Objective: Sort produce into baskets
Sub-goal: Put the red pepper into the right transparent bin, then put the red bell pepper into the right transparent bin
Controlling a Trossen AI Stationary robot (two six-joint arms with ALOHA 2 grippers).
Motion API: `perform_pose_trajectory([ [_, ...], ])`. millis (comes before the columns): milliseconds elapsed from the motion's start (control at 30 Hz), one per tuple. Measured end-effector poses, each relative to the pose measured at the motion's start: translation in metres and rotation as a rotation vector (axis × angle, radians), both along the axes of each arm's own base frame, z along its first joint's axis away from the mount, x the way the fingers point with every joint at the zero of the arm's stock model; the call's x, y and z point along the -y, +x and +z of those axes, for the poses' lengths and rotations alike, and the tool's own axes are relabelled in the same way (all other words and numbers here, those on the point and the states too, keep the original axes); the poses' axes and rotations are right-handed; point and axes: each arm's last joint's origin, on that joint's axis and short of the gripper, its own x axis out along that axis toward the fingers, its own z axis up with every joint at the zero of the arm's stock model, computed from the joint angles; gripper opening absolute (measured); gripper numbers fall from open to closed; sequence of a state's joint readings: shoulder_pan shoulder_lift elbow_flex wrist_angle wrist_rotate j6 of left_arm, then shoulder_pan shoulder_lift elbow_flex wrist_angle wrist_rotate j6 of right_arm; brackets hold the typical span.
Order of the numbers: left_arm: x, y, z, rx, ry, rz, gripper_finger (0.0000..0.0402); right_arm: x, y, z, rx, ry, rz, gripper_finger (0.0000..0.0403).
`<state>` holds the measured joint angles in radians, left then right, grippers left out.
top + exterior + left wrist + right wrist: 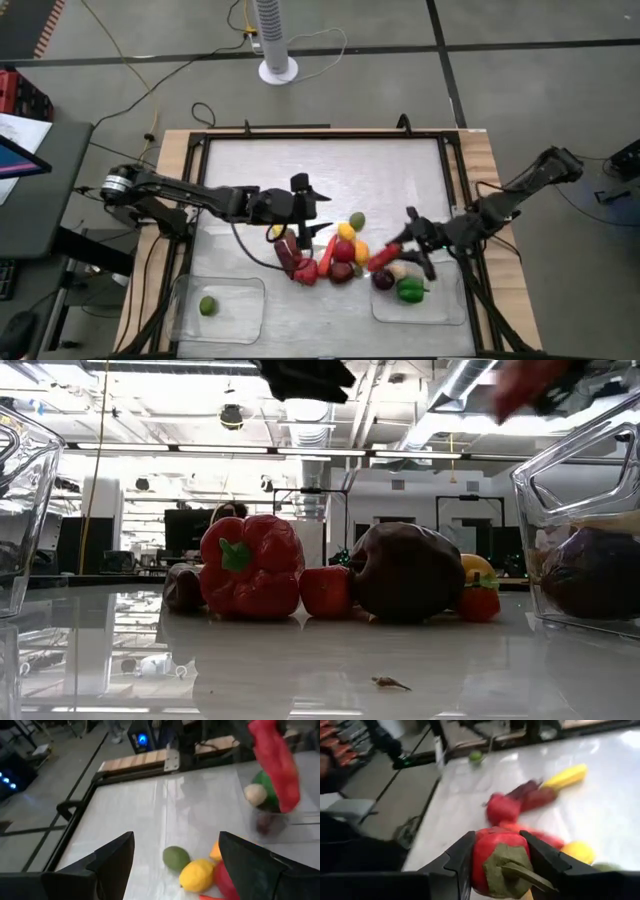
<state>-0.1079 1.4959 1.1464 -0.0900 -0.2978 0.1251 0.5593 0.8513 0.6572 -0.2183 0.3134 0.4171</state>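
The white table point(330, 170) is filling the lower middle of the high view, its near edge running out of frame. At about five o'clock on it the right clear basket point(445, 310) is sitting with a green pepper point(410, 290), a dark purple piece point(383, 279) and a pale round piece point(398, 269) inside; in the low view only a corner of this basket is showing and its contents are reading as dim shapes through the plastic. At about seven o'clock the left clear basket point(245, 315) is holding a single lime point(208, 306). Near the table's centre the loose pile of produce point(335, 255) is lying bunched together, pieces overlapping so that a count is hard to make; a big red pepper point(251, 567) and a dark purple piece point(405, 573) are standing out in the low view, with a green oval piece point(357, 221) and a yellow lemon point(197, 874) at the twelve o'clock edge of the pile. The right gripper point(500, 857) is hanging just above the ten o'clock corner of the right basket, its fingers clamped on either side of a red pepper point(501, 862), whose lower part is cut off in the wrist view. The left gripper point(175, 865) is hovering over the pile's twelve o'clock side with its fingers spread wide and nothing between them.
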Motion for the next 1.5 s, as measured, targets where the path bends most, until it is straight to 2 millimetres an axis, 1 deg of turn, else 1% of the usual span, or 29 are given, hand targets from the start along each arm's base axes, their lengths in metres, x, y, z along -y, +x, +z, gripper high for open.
perform_pose_trajectory([
  [67,0.001,-0.006,-0.002,-0.006,-0.001,-0.005,0.0272,-0.005,-0.009,0.000,-0.056,0.031,0.024,0.0169],
  [200,0.001,-0.009,-0.009,-0.023,-0.006,-0.001,0.0266,-0.010,-0.020,-0.006,-0.164,0.072,0.032,0.0166],
  [300,0.002,-0.010,-0.013,-0.034,-0.017,-0.001,0.0262,-0.011,-0.024,-0.011,-0.227,0.091,0.012,0.0168],
  [400,0.002,-0.011,-0.016,-0.030,-0.063,0.028,0.0261,-0.012,-0.023,-0.016,-0.279,0.108,-0.020,0.0177],
  [467,0.001,-0.011,-0.017,-0.019,-0.099,0.068,0.0264,-0.014,-0.021,-0.019,-0.297,0.110,-0.032,0.0191],
  [567,0.001,-0.010,-0.019,-0.031,-0.106,0.074,0.0272,-0.014,-0.018,-0.021,-0.310,0.120,-0.053,0.0225],
  [700,0.004,-0.007,-0.023,-0.053,-0.166,0.005,0.0285,-0.011,-0.016,-0.020,-0.333,0.152,-0.034,0.0270],
  [733,0.006,-0.006,-0.026,-0.071,-0.181,-0.027,0.0287,-0.009,-0.017,-0.016,-0.332,0.157,-0.034,0.0277],
  [800,0.009,0.002,-0.039,-0.100,-0.211,-0.081,0.0288,-0.006,-0.017,-0.007,-0.297,0.138,-0.034,0.0287],
  [933,0.012,0.018,-0.071,-0.176,-0.262,-0.084,0.0287,0.003,-0.021,0.005,-0.160,-0.007,-0.117,0.0291],
  [1033,0.013,0.023,-0.091,-0.247,-0.310,-0.050,0.0284,0.011,-0.021,0.006,-0.126,-0.109,-0.208,0.0291],
  [1133,0.015,0.024,-0.099,-0.284,-0.382,-0.044,0.0284,0.016,-0.018,0.004,-0.127,-0.157,-0.279,0.0291],
  [1200,0.020,0.022,-0.101,-0.317,-0.422,-0.063,0.0284,0.019,-0.015,0.003,-0.117,-0.191,-0.340,0.0291],
  [1300,0.032,0.013,-0.099,-0.373,-0.429,-0.081,0.0284,0.021,-0.011,0.002,-0.098,-0.244,-0.398,0.0291],
  [1400,0.054,0.009,-0.091,-0.391,-0.410,-0.135,0.0284,0.020,-0.006,0.003,-0.071,-0.273,-0.424,0.0292],
  [1500,0.080,0.001,-0.087,-0.405,-0.339,-0.153,0.0284,0.017,0.000,0.004,-0.044,-0.284,-0.438,0.0292],
])
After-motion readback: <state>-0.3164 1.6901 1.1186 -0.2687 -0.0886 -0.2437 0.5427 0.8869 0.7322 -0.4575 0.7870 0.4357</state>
